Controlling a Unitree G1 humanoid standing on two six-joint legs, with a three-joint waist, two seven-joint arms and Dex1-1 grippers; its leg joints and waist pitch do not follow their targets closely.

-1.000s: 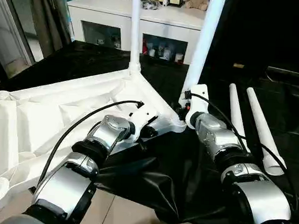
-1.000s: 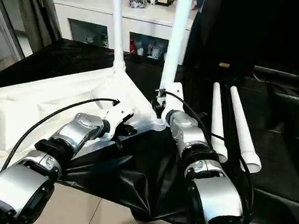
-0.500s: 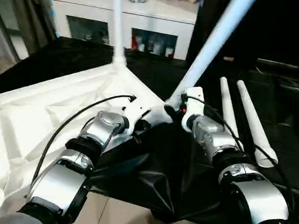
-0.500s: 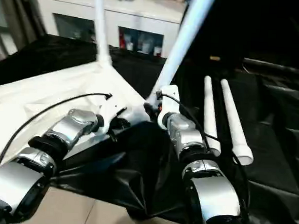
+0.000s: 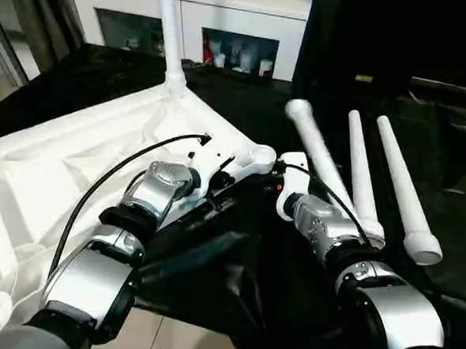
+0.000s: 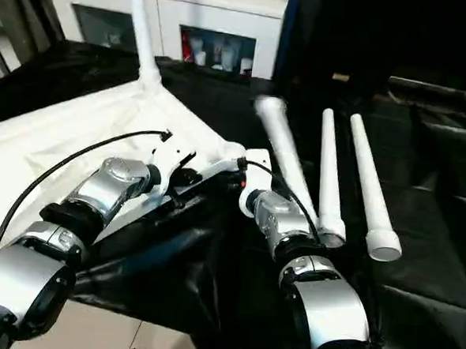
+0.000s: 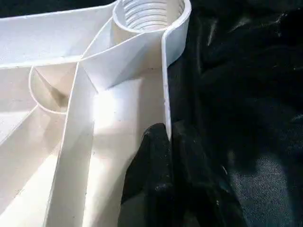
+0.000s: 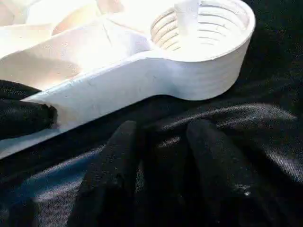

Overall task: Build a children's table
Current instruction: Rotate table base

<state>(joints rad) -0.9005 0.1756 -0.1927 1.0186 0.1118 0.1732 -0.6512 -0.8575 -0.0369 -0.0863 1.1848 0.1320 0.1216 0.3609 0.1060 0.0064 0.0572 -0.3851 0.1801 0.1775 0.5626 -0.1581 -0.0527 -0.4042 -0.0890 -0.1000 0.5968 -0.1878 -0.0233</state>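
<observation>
The white plastic rectangular tabletop (image 5: 76, 157) lies ribbed underside up on the black cloth (image 5: 235, 269) to my left, filling that side of the work area. One long white tapered tube leg (image 5: 167, 28) stands upright in the far corner socket, in front of the white cabinet with glass doors (image 5: 226, 32). My left gripper (image 7: 169, 135) is clamped on the tabletop's thin side wall, one black finger (image 7: 151, 161) inside and the other outside, near the empty round threaded corner socket (image 5: 259, 155) at the near right corner. Just beside that socket, my right gripper (image 8: 161, 137) hovers low over the black cloth with its two fingers apart and nothing between them. In its wrist view the socket sits close ahead, and my left gripper's fingertip shows against the tabletop wall. To the right, three more white tapered tube legs (image 5: 360, 170) lie loose on the cloth, roughly side by side, the nearest one (image 5: 318, 148) angled with its wide end pointing away from me.
</observation>
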